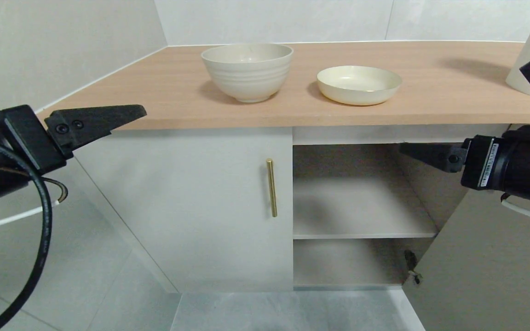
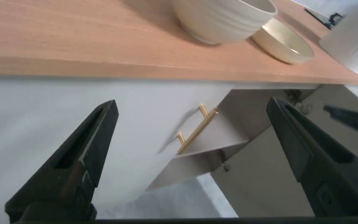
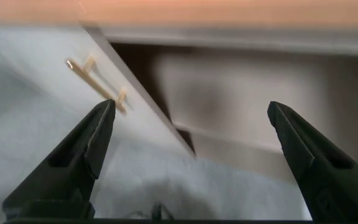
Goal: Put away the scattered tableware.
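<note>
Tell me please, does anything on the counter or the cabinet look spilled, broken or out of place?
Nothing looks spilled or broken. The deep bowl and the shallow dish stand upright and apart on the counter. The cabinet's right door stands open; the left door is shut.

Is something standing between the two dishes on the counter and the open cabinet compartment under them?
Nothing visible blocks it. The deep bowl and the shallow dish sit on the counter; the compartment under the dish has its door swung aside. Only the right end effector hangs before its upper corner.
</note>
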